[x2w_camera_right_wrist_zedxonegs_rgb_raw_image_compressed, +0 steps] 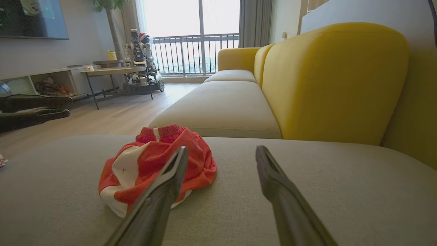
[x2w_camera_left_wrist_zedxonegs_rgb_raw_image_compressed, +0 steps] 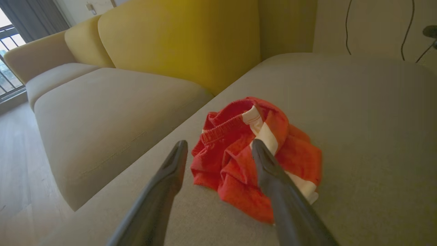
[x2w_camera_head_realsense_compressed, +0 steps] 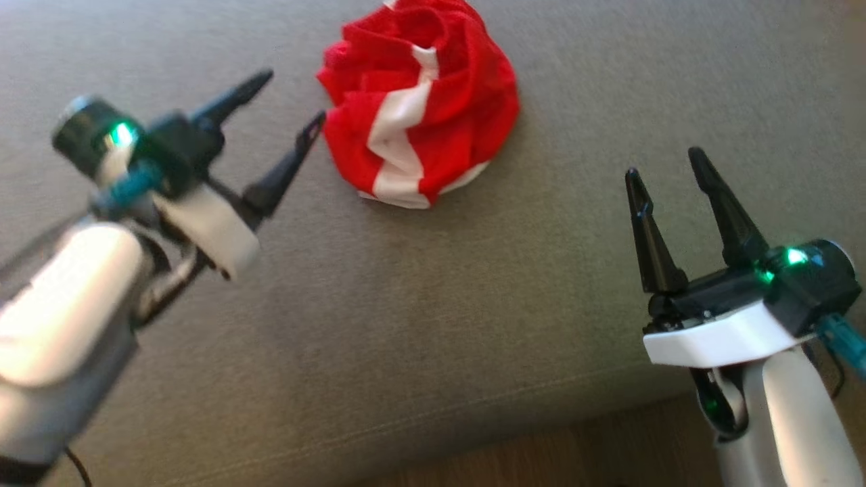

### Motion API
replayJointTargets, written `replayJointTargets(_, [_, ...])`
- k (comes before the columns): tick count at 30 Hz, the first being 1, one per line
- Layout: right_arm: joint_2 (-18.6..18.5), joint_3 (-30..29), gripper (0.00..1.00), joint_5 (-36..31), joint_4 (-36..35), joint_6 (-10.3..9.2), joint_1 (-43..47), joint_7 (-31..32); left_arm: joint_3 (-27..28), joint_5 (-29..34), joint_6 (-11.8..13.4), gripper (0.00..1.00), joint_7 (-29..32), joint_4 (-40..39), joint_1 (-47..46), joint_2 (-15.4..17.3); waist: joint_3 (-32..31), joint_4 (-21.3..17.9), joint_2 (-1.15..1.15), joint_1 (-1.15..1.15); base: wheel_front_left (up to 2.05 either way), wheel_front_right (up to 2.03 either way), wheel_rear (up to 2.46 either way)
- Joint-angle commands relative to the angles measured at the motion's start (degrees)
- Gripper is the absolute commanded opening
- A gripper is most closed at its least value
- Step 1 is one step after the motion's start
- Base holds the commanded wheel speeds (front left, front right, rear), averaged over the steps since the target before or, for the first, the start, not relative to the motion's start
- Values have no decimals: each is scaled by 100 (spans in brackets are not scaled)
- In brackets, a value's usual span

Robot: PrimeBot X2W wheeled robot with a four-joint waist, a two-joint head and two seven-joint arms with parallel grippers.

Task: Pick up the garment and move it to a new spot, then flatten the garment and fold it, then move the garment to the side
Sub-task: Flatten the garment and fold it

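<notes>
A crumpled red garment with white stripes (x2w_camera_head_realsense_compressed: 419,101) lies in a heap on the grey sofa seat (x2w_camera_head_realsense_compressed: 433,325), near the top middle of the head view. My left gripper (x2w_camera_head_realsense_compressed: 292,98) is open just left of the heap, its fingertips pointing at the cloth without touching it. In the left wrist view the garment (x2w_camera_left_wrist_zedxonegs_rgb_raw_image_compressed: 239,160) sits right beyond my open left gripper (x2w_camera_left_wrist_zedxonegs_rgb_raw_image_compressed: 220,147). My right gripper (x2w_camera_head_realsense_compressed: 666,164) is open and empty, well to the right of the heap and nearer the seat's front. From the right wrist the garment (x2w_camera_right_wrist_zedxonegs_rgb_raw_image_compressed: 153,164) lies ahead and to the left of my right gripper (x2w_camera_right_wrist_zedxonegs_rgb_raw_image_compressed: 222,152).
The seat's front edge (x2w_camera_head_realsense_compressed: 514,419) runs along the lower right, with wooden floor (x2w_camera_head_realsense_compressed: 575,453) below it. Yellow back cushions (x2w_camera_right_wrist_zedxonegs_rgb_raw_image_compressed: 334,82) rise behind the seat. A second seat cushion (x2w_camera_left_wrist_zedxonegs_rgb_raw_image_compressed: 112,112) adjoins it. A low table (x2w_camera_right_wrist_zedxonegs_rgb_raw_image_compressed: 112,71) and another robot (x2w_camera_right_wrist_zedxonegs_rgb_raw_image_compressed: 141,61) stand across the room.
</notes>
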Motion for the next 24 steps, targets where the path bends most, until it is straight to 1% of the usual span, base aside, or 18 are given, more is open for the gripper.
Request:
replayJointTargets(1, [-20,137,100,83,-220,-1,-207,-37,-51,-296,10,100,146,-169,-543,390,344,-358,0,-2,0,0,0])
replayJointTargets(4, [-20,151,100,208,-246,-1,-320,-37,-812,-812,10,100,414,-103,-1253,741,484,-565,0,-2,0,0,0])
replayJointTargets(8, [-20,154,100,334,-276,-1,-422,-37,-1674,-1135,10,100,514,147,-2096,1021,613,-796,0,-2,0,0,0])
replayJointTargets(11, [-20,174,100,407,-271,-1,-452,-37,-2122,-1205,10,100,471,465,-2585,1104,661,-949,0,-2,0,0,0])
replayJointTargets(14, [-20,205,100,483,-266,-1,-447,-37,-2454,-1274,9,100,377,744,-2931,1127,685,-1087,0,-2,0,0,0])
replayJointTargets(19, [-20,226,100,577,-240,-1,-407,-37,-3072,-1446,9,100,301,962,-3335,1104,691,-1233,0,-2,0,0,0])
replayJointTargets(24, [-20,243,100,627,-228,-1,-396,-37,-3327,-1538,9,100,322,1017,-3584,1087,705,-1327,0,-2,0,0,0])
